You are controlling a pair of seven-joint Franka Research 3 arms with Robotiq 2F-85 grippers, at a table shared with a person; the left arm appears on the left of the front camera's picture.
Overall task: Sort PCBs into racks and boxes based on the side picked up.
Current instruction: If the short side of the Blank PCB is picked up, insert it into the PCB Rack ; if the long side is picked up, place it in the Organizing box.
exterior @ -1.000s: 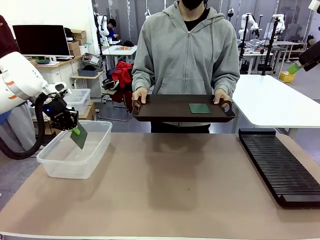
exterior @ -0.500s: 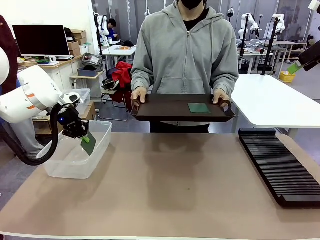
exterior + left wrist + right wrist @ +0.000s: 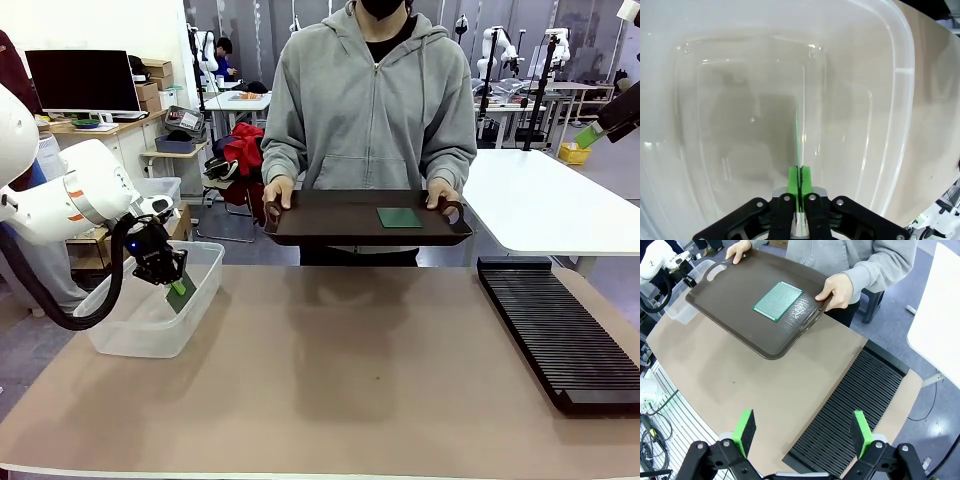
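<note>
Fingers (image 3: 793, 176) of the left gripper (image 3: 177, 287) are clamped shut on the edge of one PCB (image 3: 182, 297), which hangs inside the clear box (image 3: 120, 330), not yet released, while a second PCB (image 3: 399, 217) lies unsorted on the person's tray (image 3: 320, 215).

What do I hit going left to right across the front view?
Clear box → dark tray → black rack. Left pincer and its PCB overlap the box, so skipped.

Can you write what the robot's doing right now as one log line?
left gripper: shut on PCB, down in clear tub | right gripper: open, empty | person: holds tray with second PCB
</note>
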